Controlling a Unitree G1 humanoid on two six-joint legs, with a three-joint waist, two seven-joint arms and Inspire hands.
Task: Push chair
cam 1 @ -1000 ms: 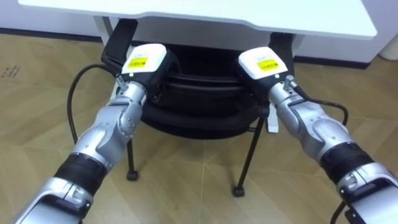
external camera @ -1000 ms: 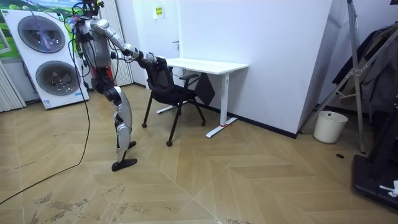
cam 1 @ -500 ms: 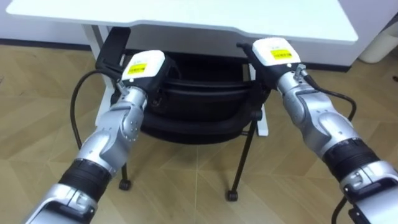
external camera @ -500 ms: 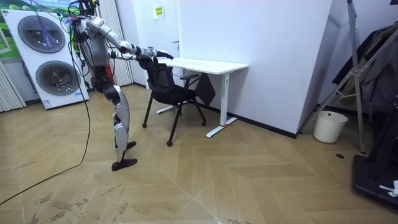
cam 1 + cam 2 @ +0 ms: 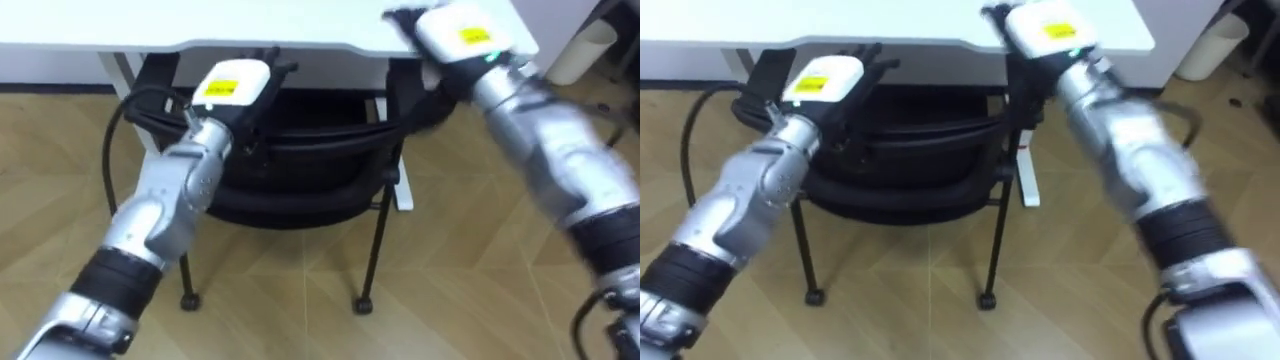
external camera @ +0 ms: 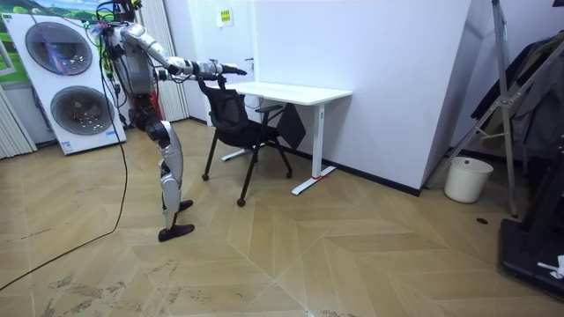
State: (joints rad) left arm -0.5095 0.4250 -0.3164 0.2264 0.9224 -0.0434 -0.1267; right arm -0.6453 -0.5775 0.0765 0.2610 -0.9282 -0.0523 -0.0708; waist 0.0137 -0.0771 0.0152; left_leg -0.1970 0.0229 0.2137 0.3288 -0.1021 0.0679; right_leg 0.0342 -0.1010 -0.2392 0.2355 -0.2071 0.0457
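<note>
While left hand (image 5: 232,86) and right hand (image 5: 458,36) reach straight-fingered, the curved black chair (image 5: 300,165) sits below.

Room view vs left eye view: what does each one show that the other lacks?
Room view: the whole robot standing behind the chair, arms stretched out over its back; stacked washing machines behind the robot; a white bin at the room view's right. Left eye view: yellow labels on the left robot hand and right robot hand, plus the chair's rear feet on the wood floor. Shared: chair, white desk, both arms.
</note>
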